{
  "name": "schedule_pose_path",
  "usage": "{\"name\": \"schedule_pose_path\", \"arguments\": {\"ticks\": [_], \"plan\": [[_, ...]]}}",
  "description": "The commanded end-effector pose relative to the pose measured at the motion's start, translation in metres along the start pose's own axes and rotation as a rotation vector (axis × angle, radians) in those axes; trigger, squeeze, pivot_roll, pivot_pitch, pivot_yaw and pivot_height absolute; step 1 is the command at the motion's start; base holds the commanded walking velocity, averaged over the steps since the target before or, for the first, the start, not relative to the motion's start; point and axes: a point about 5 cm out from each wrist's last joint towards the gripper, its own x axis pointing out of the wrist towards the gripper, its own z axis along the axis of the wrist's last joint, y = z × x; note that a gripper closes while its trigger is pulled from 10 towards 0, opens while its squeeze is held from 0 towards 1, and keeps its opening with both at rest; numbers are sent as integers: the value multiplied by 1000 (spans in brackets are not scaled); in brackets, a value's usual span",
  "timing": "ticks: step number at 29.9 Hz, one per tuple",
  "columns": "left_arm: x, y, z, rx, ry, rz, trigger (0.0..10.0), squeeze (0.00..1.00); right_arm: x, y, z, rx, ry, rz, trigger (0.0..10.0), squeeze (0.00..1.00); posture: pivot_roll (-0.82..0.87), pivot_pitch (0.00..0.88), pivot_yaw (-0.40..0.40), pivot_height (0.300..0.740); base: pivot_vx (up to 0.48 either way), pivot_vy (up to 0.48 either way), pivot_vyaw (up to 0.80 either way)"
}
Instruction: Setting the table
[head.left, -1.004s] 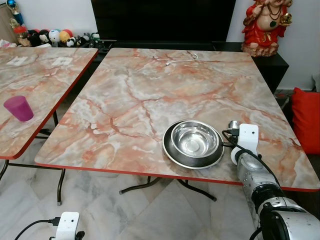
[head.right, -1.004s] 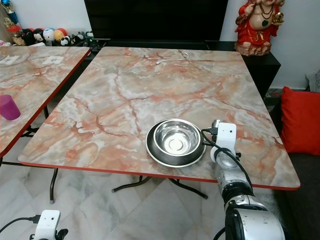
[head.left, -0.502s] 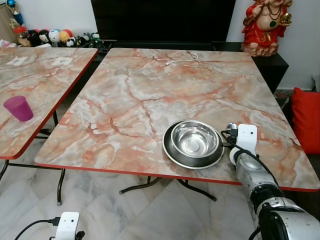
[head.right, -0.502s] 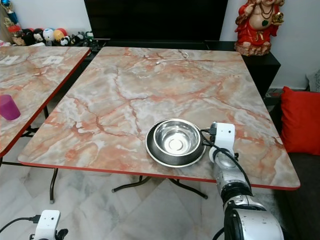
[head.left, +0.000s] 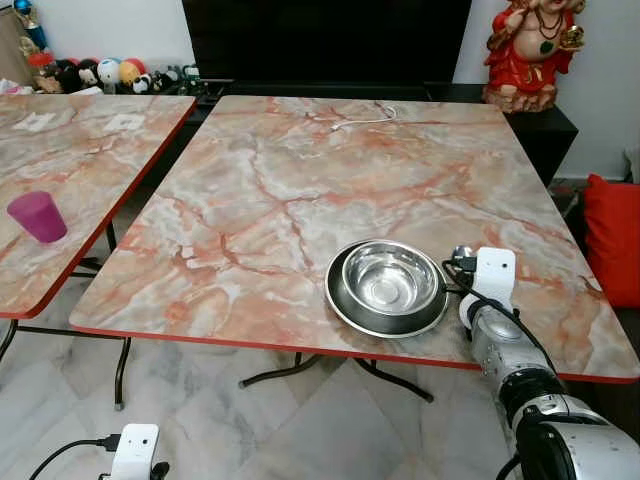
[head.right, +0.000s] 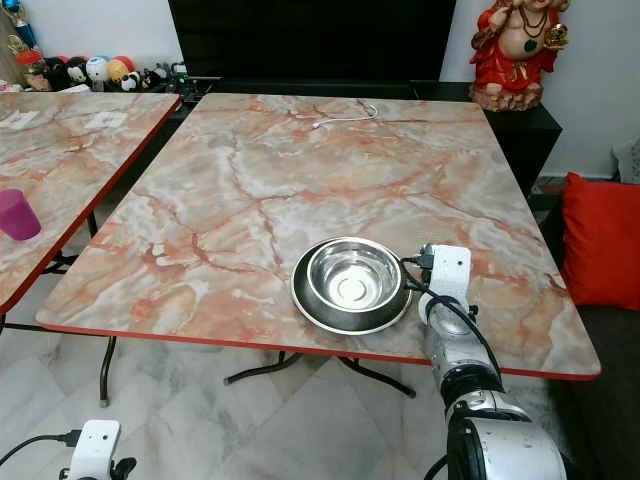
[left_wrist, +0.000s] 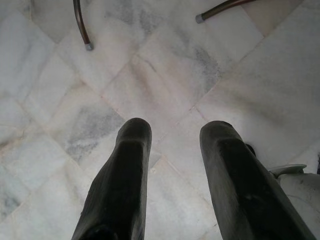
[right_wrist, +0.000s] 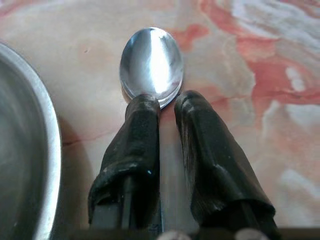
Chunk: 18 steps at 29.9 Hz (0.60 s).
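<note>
Spoon (right_wrist: 151, 62) is clamped by its handle in the right gripper (right_wrist: 167, 102) jaws, low over the counter (head.left: 300, 180) just beside the steel bowl (head.left: 390, 278); placement step is judged underway, release needed next.

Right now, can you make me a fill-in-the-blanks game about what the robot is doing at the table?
1. The right claw is shut on a ____.
2. The steel bowl sits in a steel ____.
3. The purple cup stands on the table to the robot's ____.
4. The left claw hangs above the ____.

Missing words: spoon, plate, left, floor.
</note>
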Motion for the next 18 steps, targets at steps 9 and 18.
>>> {"name": "schedule_pose_path", "arguments": {"ticks": [9, 18], "plan": [[-1, 3, -4, 4, 15, 7, 10000, 0, 1, 2, 21, 36, -108, -6, 10000, 0, 72, 28, 6, 740, 0, 0, 0], [-1, 3, -4, 4, 16, 8, 10000, 0, -9, -7, 53, 70, -400, -69, 10000, 0, 71, 31, 5, 740, 0, 0, 0]]}}
